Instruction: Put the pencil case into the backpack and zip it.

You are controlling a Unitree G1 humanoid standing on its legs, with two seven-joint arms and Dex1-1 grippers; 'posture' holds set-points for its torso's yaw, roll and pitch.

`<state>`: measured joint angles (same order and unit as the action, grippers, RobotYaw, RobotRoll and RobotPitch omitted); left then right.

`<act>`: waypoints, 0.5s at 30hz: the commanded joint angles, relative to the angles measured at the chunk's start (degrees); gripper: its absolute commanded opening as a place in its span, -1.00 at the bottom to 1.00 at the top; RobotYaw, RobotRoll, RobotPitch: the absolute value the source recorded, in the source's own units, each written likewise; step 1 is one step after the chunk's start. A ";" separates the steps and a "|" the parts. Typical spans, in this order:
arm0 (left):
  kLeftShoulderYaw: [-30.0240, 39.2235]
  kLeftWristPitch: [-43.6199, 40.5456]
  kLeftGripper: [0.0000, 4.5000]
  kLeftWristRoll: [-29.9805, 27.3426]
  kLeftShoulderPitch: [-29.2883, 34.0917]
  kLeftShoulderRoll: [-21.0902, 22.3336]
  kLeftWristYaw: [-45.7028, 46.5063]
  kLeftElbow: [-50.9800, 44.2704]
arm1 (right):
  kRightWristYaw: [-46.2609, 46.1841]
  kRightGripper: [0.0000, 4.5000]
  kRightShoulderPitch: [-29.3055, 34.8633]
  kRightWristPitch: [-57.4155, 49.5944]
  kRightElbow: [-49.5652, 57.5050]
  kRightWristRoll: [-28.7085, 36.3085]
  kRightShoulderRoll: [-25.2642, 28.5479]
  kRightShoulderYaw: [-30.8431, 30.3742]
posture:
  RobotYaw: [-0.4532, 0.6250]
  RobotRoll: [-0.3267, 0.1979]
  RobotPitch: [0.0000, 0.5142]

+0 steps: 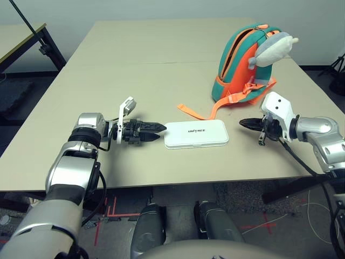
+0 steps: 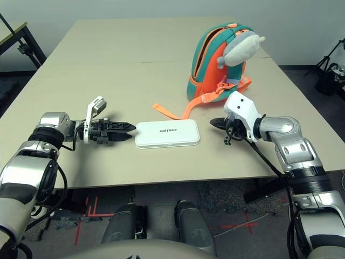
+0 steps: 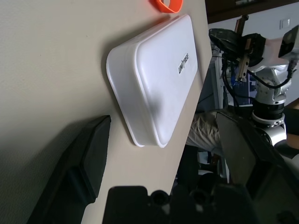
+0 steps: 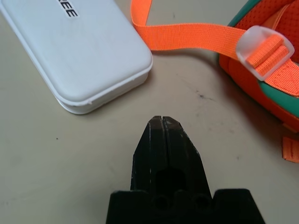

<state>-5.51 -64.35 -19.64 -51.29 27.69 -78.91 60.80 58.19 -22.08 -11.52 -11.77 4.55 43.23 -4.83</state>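
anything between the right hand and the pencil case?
No, just bare tabletop. In the right wrist view the shut right hand points across open table at the pencil case corner; the backpack's orange strap runs past, further on.

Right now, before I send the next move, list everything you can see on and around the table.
pencil case: one, white, flat on the near table, between the two grippers, touching neither.
backpack: one, orange with teal trim, upright at the far right, zip open.
plush toy: one, grey-white, on the backpack's upper front.
strap: one, orange, trailing from the backpack toward the case's far edge.
table: one, beige.
left gripper: black fingers open, tips at the case's left end.
right gripper: black fingers shut, right of the case.
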 commanded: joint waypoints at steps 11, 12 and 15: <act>1.11 1.87 1.00 2.12 -1.23 -1.10 1.33 2.63 | -0.61 -0.99 -3.14 3.95 -5.00 -5.43 -3.75 -5.35 | -0.53 0.25 -0.74; 1.20 1.88 1.00 2.18 -1.23 -1.14 1.34 2.64 | -0.61 -0.99 -3.45 4.22 -5.67 -5.77 -4.11 -5.71 | -0.53 0.25 -0.74; 0.93 1.75 1.00 2.48 -1.17 -1.20 0.75 2.51 | -0.67 -0.99 -4.33 5.22 -8.11 -6.91 -4.81 -6.89 | -0.53 0.25 -0.74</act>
<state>-4.15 -63.14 -18.45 -51.88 26.80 -78.72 62.02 57.46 -25.85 -7.13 -18.42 -1.38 38.68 -10.70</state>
